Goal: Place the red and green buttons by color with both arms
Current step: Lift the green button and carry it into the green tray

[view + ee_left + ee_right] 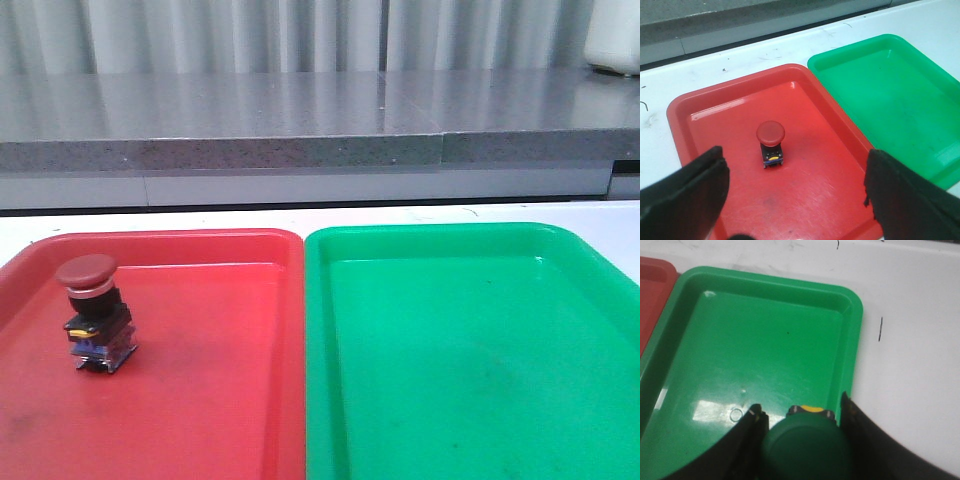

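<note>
Red button (93, 312) upright in red tray (240, 400), left gripper (795, 200) agape; right gripper (802, 430) clamps green button (805, 450) over green tray (770, 340); lower, release next.

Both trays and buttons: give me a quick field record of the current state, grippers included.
red button: upright in red tray, left part of it, free of any fingers
green button: between the right gripper fingers, over green tray
green tray in front view: no button seen in it
left gripper: open, fingers wide apart, above red tray, holding nothing
right gripper: shut on green button
trays: side by side on white table, red left, green right
</note>
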Controlling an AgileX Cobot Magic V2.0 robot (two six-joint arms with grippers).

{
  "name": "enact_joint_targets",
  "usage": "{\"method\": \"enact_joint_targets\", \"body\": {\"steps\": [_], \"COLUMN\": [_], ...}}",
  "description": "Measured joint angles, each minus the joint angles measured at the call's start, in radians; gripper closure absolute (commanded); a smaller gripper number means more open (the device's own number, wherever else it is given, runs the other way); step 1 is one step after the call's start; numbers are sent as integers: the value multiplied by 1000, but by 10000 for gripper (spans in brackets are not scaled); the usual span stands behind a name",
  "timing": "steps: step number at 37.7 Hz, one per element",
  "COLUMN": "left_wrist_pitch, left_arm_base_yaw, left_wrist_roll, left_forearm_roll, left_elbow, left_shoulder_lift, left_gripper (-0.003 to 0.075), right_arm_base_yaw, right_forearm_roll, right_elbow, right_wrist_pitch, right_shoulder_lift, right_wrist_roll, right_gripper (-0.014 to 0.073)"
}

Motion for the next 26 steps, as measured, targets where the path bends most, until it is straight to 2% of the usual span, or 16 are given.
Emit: {"method": "enact_joint_targets", "body": {"steps": [5, 9, 14, 19, 26], "left_wrist_pitch": [0, -2, -2, -2, -2], "left_arm_base_yaw": [0, 0, 0, 0, 0], "left_wrist_roll": [0, 0, 0, 0, 0], "left_forearm_roll": [0, 0, 0, 0, 0], "left_elbow": [0, 0, 0, 0, 0], "left_shoulder_lift": [0, 0, 0, 0, 0], "left_gripper": [174, 174, 174, 174, 174], "right_arm_base_yaw": [11, 76, 151, 164, 164], "right_forearm_roll": [8, 10, 14, 14, 14], "right_elbow": [57, 59, 59, 59, 53], "right_wrist_pitch": [-5, -70, -215, -326, -369], "right_shoulder_lift": [-19, 36, 159, 289, 453], "right_wrist_roll": [0, 0, 0, 0, 0], "right_gripper": [335, 335, 335, 335, 335]}}
